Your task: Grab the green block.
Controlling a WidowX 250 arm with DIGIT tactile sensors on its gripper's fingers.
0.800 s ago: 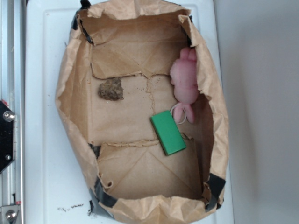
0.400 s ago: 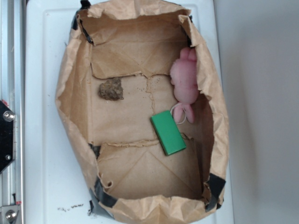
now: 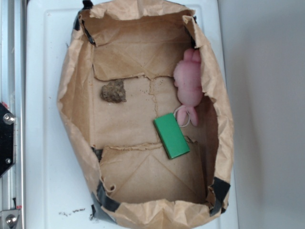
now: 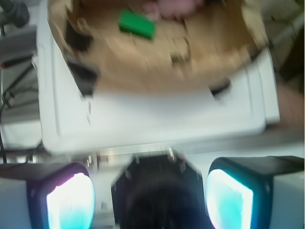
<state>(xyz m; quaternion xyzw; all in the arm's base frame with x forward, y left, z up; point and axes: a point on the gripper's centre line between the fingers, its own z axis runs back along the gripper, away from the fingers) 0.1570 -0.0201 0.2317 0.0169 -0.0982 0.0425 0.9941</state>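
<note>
From above, the green block (image 3: 171,136) lies flat on the floor of the open paper bag (image 3: 71,95), right of centre and a little below the middle of the frame, its long side running diagonally from upper left to lower right. Just above it, against the bag's right wall, sits the pink plush toy (image 3: 188,83), its lower end just beside the block's upper right corner, though I cannot tell whether they touch. Well over to the left, the brown lump (image 3: 113,91) rests alone on the bag's floor. The bag sits on a white tray (image 3: 43,157).

Through my wrist camera, everything is blurred. The block shows as a green patch (image 4: 137,24) near the top, left of centre, inside the bag. My claw (image 4: 150,193) fills the bottom edge, its two fingers set wide apart at lower left and lower right, with nothing between them. It is well short of the block, with the white tray's rim in between.
</note>
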